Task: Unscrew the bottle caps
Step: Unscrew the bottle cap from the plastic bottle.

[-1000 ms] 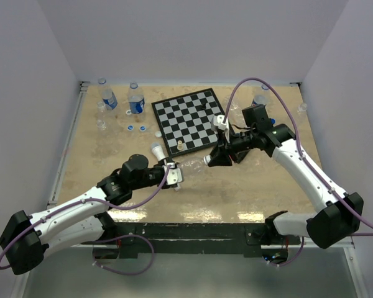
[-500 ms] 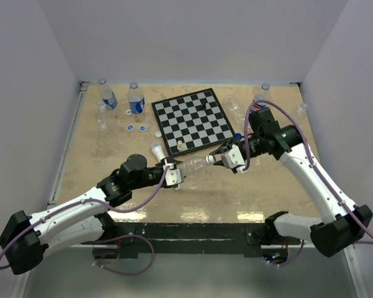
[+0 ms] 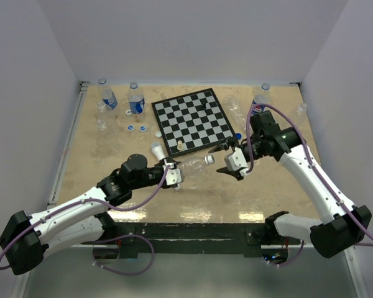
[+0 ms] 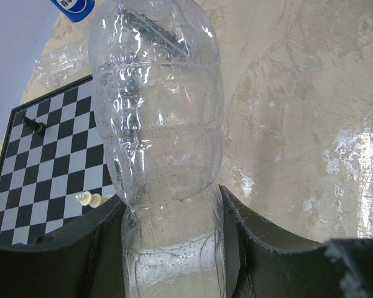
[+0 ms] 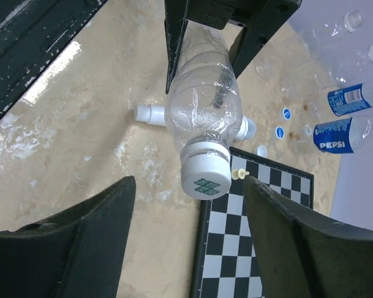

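Clear thin plastic makes the bottle [image 4: 158,124], held over the tabletop [image 4: 311,93] by your left fingers [image 4: 74,251], light and crushable, so close your parted right fingers [image 5: 298,242] only on its stiff white cap [image 5: 205,175].

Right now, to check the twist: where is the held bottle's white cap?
The white cap is mid-table in the top view, on the clear bottle the left gripper holds, facing the open right gripper, by the near edge of the chessboard.

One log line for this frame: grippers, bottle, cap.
left gripper: shut on bottle, held sideways | right gripper: open, jaws either side of white cap, not touching | white cap: on bottle
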Robot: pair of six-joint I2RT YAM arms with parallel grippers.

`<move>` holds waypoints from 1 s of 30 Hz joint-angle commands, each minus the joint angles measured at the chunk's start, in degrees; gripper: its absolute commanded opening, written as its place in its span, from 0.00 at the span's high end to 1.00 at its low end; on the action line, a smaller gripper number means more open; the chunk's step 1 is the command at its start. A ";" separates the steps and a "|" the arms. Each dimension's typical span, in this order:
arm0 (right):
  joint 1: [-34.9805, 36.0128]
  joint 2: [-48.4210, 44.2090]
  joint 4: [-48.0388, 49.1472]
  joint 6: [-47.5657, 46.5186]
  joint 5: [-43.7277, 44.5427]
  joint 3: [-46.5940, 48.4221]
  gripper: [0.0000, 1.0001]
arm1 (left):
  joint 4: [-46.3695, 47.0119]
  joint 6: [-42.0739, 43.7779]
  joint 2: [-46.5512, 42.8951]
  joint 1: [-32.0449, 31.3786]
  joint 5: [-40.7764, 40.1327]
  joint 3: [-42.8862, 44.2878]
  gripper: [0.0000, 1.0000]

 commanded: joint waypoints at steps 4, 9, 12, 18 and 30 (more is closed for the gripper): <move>-1.91 -5.06 2.82 14.53 -2.58 -1.01 0.21 | 1.76 0.27 -0.44 0.17 0.29 0.69 0.97; -3.67 -6.92 0.20 19.36 1.55 0.04 0.21 | 1.84 0.35 -0.44 0.17 0.29 0.52 0.97; -3.76 -6.48 0.45 28.74 3.05 0.92 0.20 | 2.02 0.18 -0.44 0.17 0.46 0.60 0.97; -3.76 -4.91 12.41 61.98 6.93 3.20 0.20 | 2.02 0.18 -0.61 0.17 0.46 0.52 0.97; -3.23 4.94 5.64 59.90 -2.57 6.90 0.23 | 1.93 0.09 -0.44 0.00 0.20 0.52 0.97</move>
